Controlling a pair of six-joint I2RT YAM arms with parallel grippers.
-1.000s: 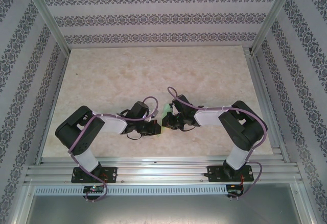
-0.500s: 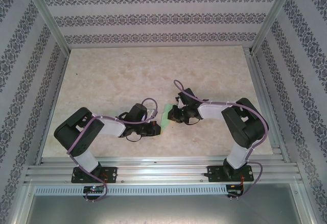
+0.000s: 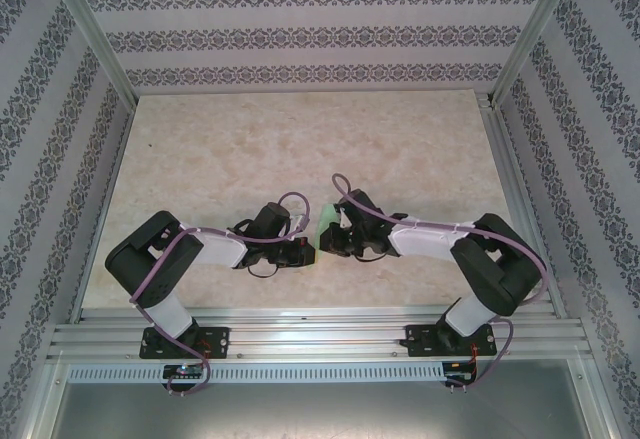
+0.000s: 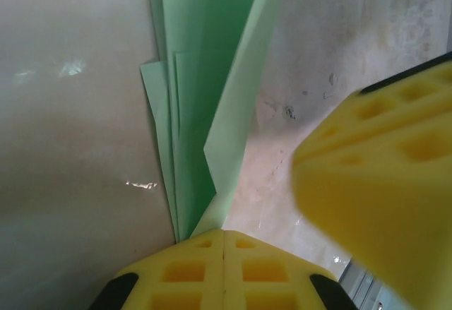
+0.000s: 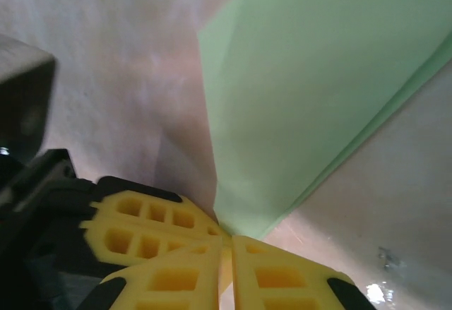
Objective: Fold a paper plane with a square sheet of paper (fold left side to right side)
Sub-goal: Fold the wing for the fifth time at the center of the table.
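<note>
Mint-green paper [image 3: 326, 227], folded in layers, sits mid-way up the counter [image 3: 250, 149] between both arms. The left fingers [image 4: 185, 271] are pressed together, pinching its end, and the right fingers [image 5: 279, 282] are shut at its edge too.

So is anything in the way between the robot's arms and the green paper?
No, nothing visible is in the way. The left end effector is shut right on the folded green paper, and the right end effector is shut at a corner of it too. Both touch the paper directly, with nothing in between.
</note>
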